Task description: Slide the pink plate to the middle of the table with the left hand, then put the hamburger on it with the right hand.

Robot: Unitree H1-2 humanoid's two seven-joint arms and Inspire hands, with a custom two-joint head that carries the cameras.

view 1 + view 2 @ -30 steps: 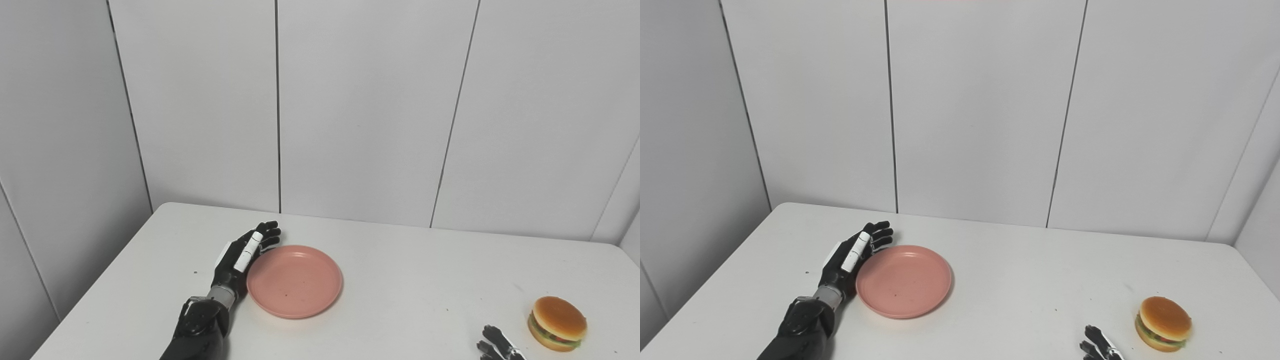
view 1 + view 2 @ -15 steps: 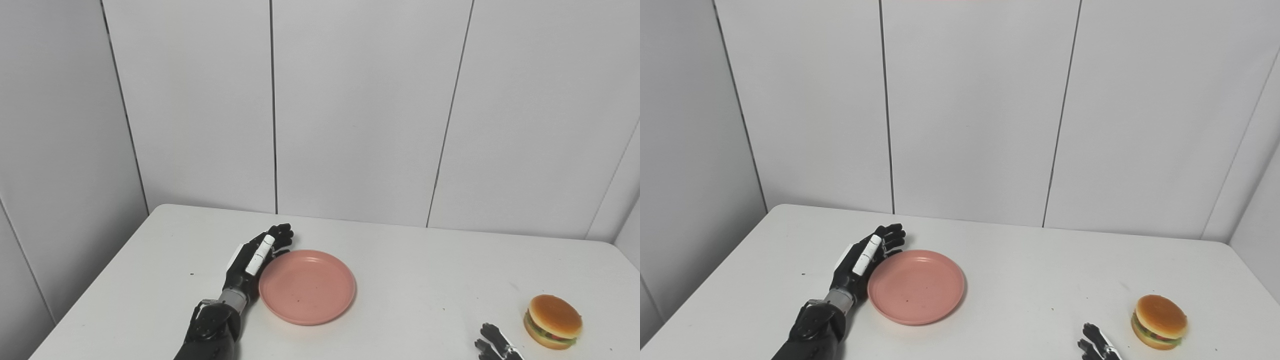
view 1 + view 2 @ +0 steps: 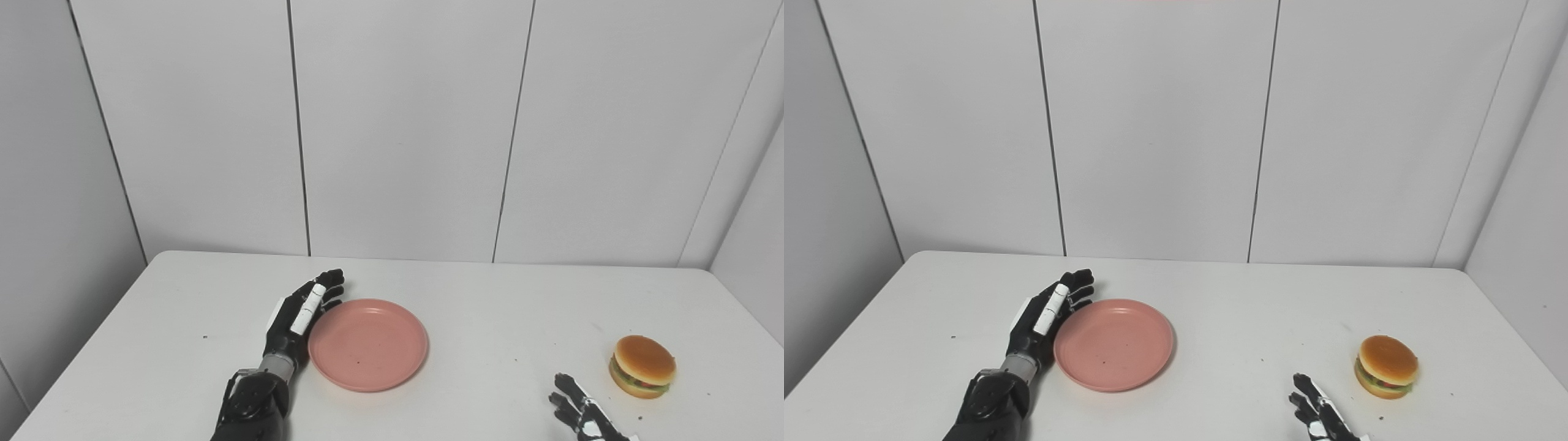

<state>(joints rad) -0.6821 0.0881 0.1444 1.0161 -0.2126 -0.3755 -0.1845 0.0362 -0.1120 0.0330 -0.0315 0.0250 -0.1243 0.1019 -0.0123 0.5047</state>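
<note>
Step one in hand: sliding the pink plate (image 3: 367,343) rightward with the left hand (image 3: 298,317).

Left hand set edge-on along the plate's left rim, fingers (image 3: 327,288) stretched out and close together, clamped on nothing, seemingly touching the rim. Plate sitting left of the middle of the bench (image 3: 490,318), so judged only partway there; more pushing to the right called for, kept low and flat against the rim. Hamburger (image 3: 642,366) untouched at near right, well apart from the plate. Right hand (image 3: 1318,411) waiting at the near edge, fingers spread apart, empty, just left of the hamburger.
</note>
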